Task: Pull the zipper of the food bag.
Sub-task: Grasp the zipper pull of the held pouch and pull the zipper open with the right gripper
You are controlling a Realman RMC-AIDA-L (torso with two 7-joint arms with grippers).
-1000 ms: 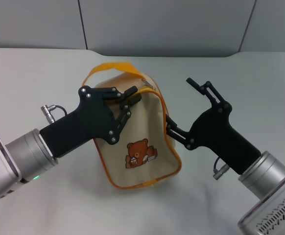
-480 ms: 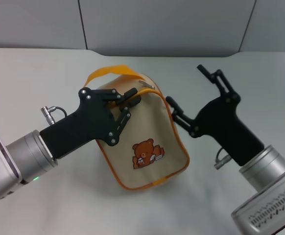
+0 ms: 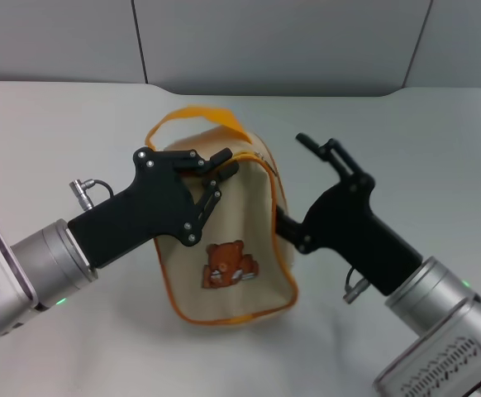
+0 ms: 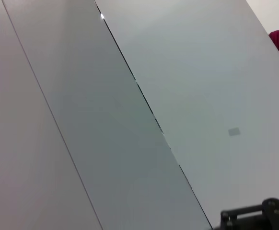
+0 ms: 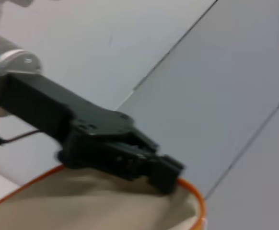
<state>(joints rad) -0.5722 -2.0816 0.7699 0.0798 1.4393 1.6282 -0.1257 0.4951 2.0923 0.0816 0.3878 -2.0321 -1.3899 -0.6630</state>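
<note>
The food bag (image 3: 240,215) is beige with orange-yellow piping and a brown bear on its front, and it stands tilted on the white table. Its strap handle (image 3: 197,115) arches over the top. The zipper (image 3: 255,157) runs along the trimmed top edge; its pull tab is just right of my left gripper's fingertips. My left gripper (image 3: 222,168) is shut on the bag's top edge, which also shows in the right wrist view (image 5: 161,172) above the bag (image 5: 96,203). My right gripper (image 3: 302,188) is open at the bag's right side, its lower finger against the fabric and its upper finger free.
The white table (image 3: 50,132) spreads around the bag, with a grey panelled wall (image 3: 265,41) behind it. The left wrist view shows wall panels (image 4: 130,120), a black gripper part (image 4: 259,218) at one corner and something red at the right edge.
My right gripper has swung back down and left to the bag's side. The bag has tilted and its bottom has shifted left. My left gripper has kept its hold.
</note>
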